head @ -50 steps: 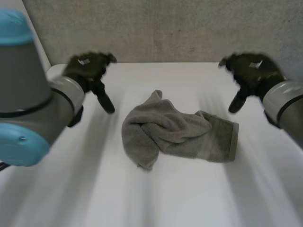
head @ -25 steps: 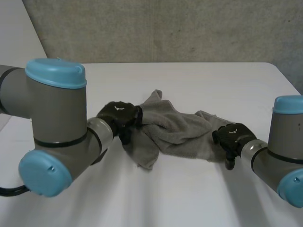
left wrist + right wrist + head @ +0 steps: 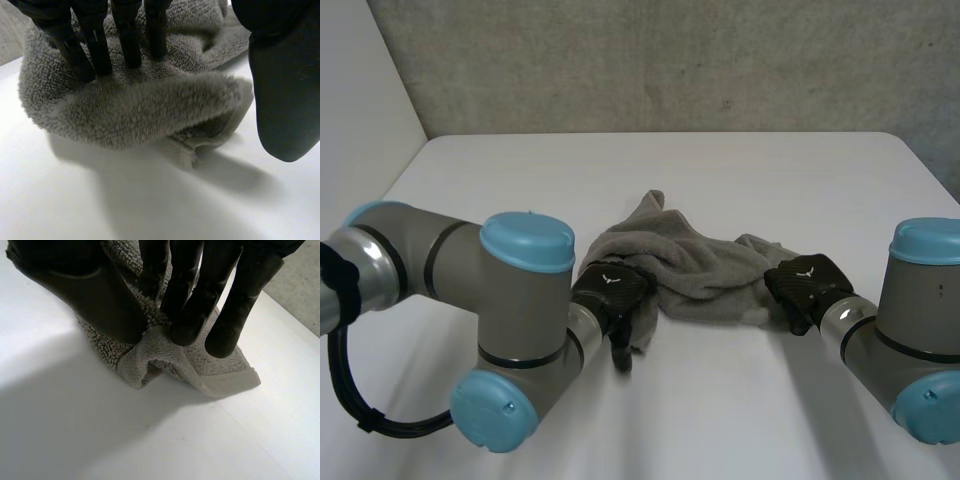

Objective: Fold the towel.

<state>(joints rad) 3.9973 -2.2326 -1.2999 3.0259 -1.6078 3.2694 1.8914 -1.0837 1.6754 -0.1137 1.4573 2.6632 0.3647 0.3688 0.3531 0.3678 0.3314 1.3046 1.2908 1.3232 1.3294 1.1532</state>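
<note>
- 2 arms, left arm [image 3: 515, 310] and right arm [image 3: 920, 320]: grey tubular links, fat cylindrical joints.
- Light-blue round caps on joint ends; thin black seam rings between sections.
- left hand [image 3: 610, 290], right hand [image 3: 803, 283]: matte black, thick rounded fingers, broad thumb.
- Small white mark on the back of each hand.

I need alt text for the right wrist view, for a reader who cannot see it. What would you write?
The right hand pinches a raised fold at the edge of a grey towel between its thumb and fingers. The towel lies bunched on a white table.
</note>
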